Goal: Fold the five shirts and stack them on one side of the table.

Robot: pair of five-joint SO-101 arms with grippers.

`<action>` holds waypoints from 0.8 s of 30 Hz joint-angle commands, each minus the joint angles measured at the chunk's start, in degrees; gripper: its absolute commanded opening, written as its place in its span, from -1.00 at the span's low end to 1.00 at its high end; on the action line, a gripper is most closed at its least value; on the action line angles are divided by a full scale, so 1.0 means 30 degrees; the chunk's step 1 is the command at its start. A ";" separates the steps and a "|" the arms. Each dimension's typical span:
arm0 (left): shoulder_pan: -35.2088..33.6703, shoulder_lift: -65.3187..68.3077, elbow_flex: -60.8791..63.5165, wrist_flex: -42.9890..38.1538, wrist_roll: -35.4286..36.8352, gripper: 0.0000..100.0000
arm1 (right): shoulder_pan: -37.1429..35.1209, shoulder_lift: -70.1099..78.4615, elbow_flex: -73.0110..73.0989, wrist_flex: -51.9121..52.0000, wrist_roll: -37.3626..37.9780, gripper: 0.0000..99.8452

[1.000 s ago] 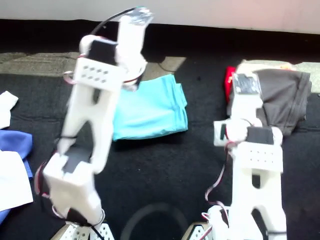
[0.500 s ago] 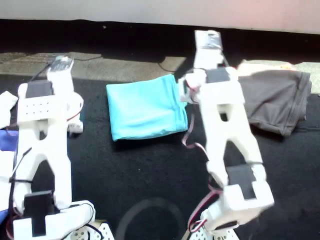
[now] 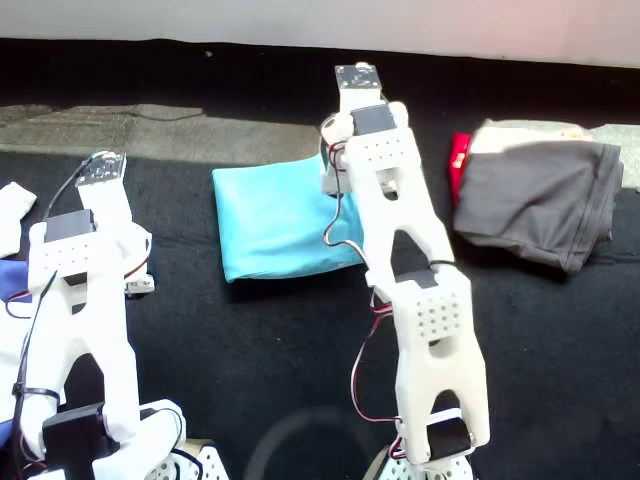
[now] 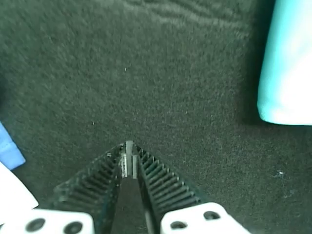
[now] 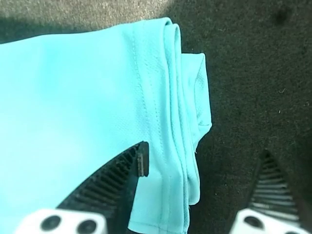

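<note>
1. Turquoise shirt (image 3: 275, 220) hasn't budged, still folded mid-table on the dark tabletop (image 3: 250, 340). The right arm swung left in the last half second, so the right gripper (image 5: 204, 161) now hangs spread wide over the shirt's edge.
2. Meanwhile the left gripper (image 4: 128, 157) is pinched closed on nothing, above bare tabletop near the shirt.
3. Looks like a tidy rectangle, layers showing along one edge. The grey shirt (image 3: 540, 205) lies well apart on the right, uncovered now.

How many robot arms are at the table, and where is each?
2. The left arm stands near the table's left edge, fingers shut; the right arm hangs over the turquoise shirt's edge, fingers open.
</note>
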 commanded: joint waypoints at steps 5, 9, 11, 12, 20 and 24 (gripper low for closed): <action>-0.0132 -0.0659 -0.0015 -0.0469 -0.0234 -0.97 | -0.0249 0.2857 -0.4527 0.0425 -0.1729 -0.28; -0.0190 -0.0659 -0.0015 -0.0440 -0.0234 -0.97 | -0.0366 0.4322 -0.5407 0.0396 -0.1729 -0.28; -0.0190 -0.0659 -0.0015 -0.0410 -0.0234 -0.97 | -0.0366 0.4967 -0.5700 0.0396 -0.1729 -0.28; -0.0190 -0.0659 -0.0015 -0.0410 -0.0234 -0.97 | -0.0366 0.5289 -0.5788 0.0396 -0.1700 -0.28; -0.0190 -0.0659 0.0220 -0.0469 -0.0234 -0.97 | -0.0249 0.7077 -0.6110 0.0484 -0.1553 -0.93; -0.0190 -0.0659 0.0220 -0.0469 -0.0234 -0.97 | -0.0044 0.7223 -0.6110 0.0601 -0.1524 -0.96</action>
